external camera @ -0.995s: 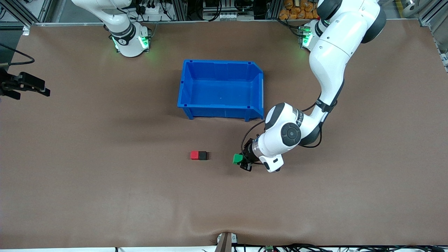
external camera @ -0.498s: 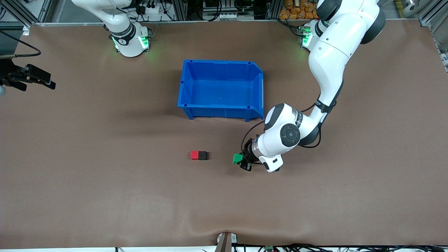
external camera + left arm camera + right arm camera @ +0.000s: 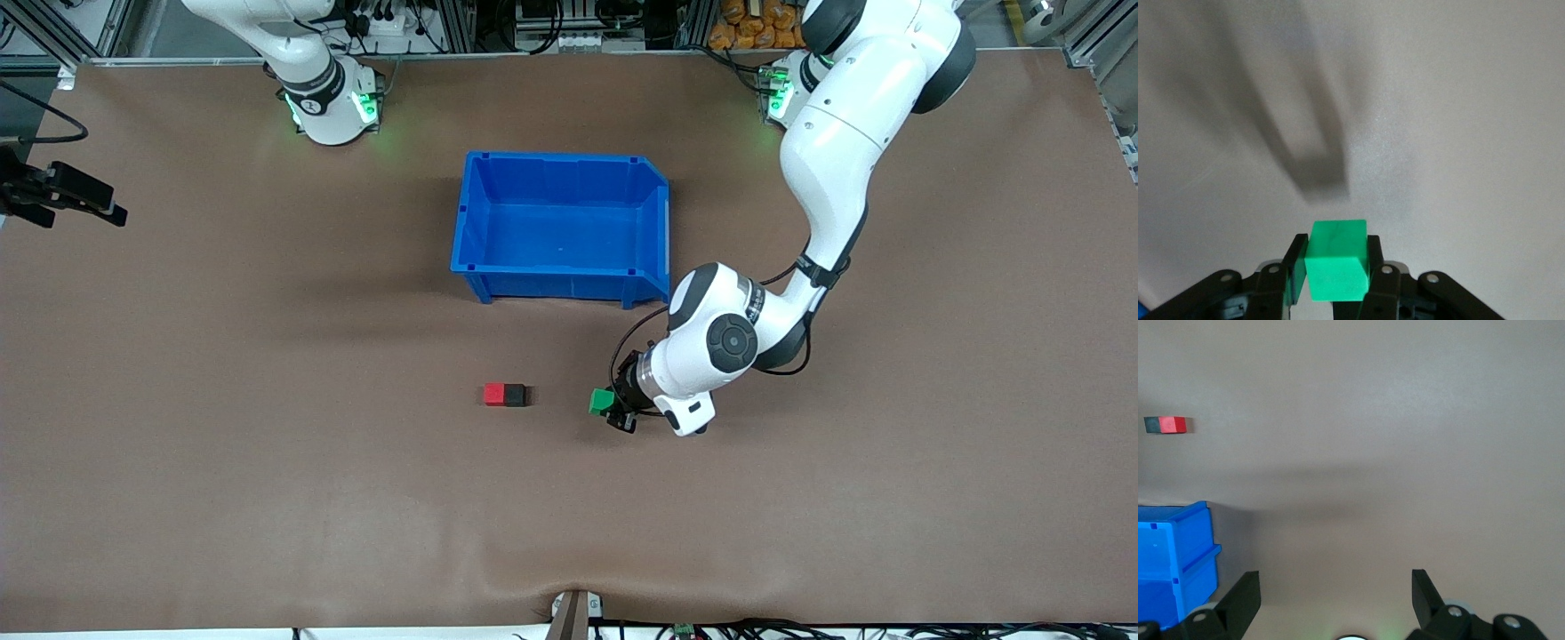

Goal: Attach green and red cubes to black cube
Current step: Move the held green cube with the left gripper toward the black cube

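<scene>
Since the earlier frame, the left tool [image 3: 612,411] has shifted slightly toward the joined pair, clamped on the small bright green cube [image 3: 602,402] above the brown counter [image 3: 267,489]. The small red cube [image 3: 494,394] already touches the small matte black cube [image 3: 515,395]; green remains unattached. The right tool [image 3: 1331,587] waits, fully spread and empty, at the right arm's end.

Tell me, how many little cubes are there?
3. The red cube and black cube touch side by side on the table, nearer the front camera than the blue bin. The green cube is pinched in the left pincer.
</scene>
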### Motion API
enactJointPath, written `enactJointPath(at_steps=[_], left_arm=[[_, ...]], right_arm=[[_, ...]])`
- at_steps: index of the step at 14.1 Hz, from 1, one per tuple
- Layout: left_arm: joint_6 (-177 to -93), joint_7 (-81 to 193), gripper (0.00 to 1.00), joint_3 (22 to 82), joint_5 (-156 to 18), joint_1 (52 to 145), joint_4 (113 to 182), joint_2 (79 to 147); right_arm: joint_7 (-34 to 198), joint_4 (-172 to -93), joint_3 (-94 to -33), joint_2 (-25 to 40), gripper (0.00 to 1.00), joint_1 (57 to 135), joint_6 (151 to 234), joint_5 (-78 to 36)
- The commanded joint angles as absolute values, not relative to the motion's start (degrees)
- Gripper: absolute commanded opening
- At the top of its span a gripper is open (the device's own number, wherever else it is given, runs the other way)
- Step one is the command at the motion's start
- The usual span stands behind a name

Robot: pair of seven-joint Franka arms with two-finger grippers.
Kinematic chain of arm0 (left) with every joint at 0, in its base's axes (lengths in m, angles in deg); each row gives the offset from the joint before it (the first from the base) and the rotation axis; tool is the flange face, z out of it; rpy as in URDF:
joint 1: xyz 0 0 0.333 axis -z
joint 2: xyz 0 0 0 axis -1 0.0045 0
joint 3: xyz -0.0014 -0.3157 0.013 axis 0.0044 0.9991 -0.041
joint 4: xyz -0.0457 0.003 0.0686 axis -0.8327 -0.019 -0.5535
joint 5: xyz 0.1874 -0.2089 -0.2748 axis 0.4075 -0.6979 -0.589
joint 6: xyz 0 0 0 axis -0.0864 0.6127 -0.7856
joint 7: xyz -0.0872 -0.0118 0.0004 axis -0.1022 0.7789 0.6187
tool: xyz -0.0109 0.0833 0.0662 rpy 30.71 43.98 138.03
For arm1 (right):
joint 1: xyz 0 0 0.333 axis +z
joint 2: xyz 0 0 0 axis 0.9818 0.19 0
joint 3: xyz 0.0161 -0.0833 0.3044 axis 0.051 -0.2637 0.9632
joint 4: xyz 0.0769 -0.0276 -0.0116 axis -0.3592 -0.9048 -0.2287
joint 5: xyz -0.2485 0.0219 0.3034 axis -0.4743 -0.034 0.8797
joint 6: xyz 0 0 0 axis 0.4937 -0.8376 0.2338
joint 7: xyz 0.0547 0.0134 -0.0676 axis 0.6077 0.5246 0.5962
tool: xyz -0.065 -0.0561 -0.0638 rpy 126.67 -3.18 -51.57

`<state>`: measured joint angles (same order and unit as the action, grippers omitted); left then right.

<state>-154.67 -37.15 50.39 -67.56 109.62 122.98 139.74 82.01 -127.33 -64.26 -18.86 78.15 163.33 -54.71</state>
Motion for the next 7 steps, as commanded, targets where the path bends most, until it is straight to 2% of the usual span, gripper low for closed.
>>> enactJointPath(at_steps=[1, 7], left_arm=[[-157.63, -40.29, 0.0, 47.44, -68.32, 113.11, 121.57, 141.0], [-159.57, -46.62, 0.0, 45.25, -68.41, 117.86, 115.26, 145.03]], right_arm=[[81.25, -126.58, -63.55, -18.75, 1.0, 77.56, 162.38, -54.15], [80.81, -125.09, -63.55, -18.92, 1.0, 78.0, 160.01, -55.02]])
